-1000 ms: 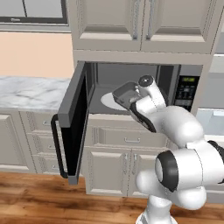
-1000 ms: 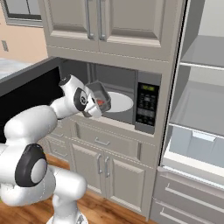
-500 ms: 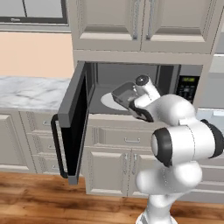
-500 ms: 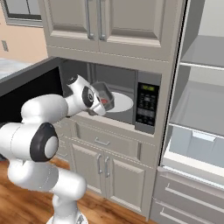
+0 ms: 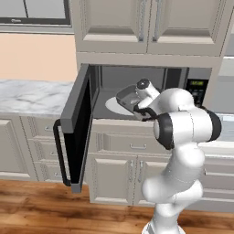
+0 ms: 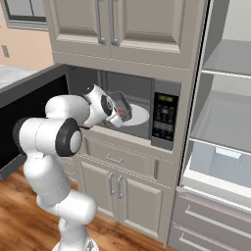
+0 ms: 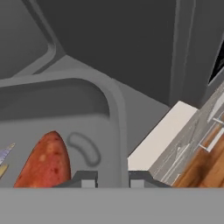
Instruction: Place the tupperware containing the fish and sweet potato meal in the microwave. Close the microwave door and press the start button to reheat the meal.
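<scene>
My gripper (image 7: 113,180) is shut on the rim of the dark-grey tupperware (image 7: 117,122), one fingertip on each side of the wall. Inside the tub lie an orange-red sweet potato chunk (image 7: 46,162) and, at the left edge, a sliver of the pale fish (image 7: 4,154). In the left base view, the tupperware (image 5: 129,98) hangs tilted in the microwave (image 5: 197,91) opening, over the white turntable (image 5: 113,106), with the gripper (image 5: 140,109) at its near edge. From the right, the tupperware (image 6: 121,107) sits just ahead of the gripper (image 6: 114,117). The microwave door (image 5: 77,130) stands swung open to the left.
The door's black bar handle (image 5: 61,155) juts out at lower left. The keypad panel (image 6: 164,117) with its green display is right of the cavity. Cabinets (image 5: 141,23) sit above, drawers (image 5: 132,145) below, and a marble counter (image 5: 27,96) runs to the left. An open fridge (image 6: 220,122) stands at right.
The arm has folded closer to the microwave, its elbow swinging up in front. The tupperware has edged slightly further into the cavity, held throughout.
</scene>
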Robot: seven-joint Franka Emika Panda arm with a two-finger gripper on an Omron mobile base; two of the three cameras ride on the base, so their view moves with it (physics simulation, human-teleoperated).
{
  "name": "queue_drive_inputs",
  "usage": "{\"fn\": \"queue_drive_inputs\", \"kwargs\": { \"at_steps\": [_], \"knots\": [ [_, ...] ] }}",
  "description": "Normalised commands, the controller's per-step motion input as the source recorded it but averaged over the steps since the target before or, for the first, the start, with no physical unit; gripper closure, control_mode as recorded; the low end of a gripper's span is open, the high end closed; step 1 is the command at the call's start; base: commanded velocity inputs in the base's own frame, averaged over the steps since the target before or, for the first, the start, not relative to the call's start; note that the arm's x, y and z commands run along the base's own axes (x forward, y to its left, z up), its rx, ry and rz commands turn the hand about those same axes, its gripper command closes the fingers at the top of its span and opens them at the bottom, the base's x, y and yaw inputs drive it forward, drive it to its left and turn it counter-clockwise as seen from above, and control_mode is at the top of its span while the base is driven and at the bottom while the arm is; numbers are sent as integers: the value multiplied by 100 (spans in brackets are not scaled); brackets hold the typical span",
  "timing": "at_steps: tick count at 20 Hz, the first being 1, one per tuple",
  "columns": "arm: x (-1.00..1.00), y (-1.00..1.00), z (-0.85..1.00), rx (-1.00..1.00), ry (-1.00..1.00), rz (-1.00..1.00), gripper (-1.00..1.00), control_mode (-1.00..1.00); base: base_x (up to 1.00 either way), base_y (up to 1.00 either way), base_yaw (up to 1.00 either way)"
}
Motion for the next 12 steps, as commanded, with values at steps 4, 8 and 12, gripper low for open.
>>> {"fn": "queue_drive_inputs", "kwargs": {
  "at_steps": [4, 8, 12],
  "knots": [
    [63, -1, -33, 0, 0, -6, 100, -100, 0, 0, 0],
    [66, -5, -28, 0, 0, -7, 100, -100, 0, 0, 0],
    [73, -8, -18, 0, 0, -8, 100, -100, 0, 0, 0]
  ]
}}
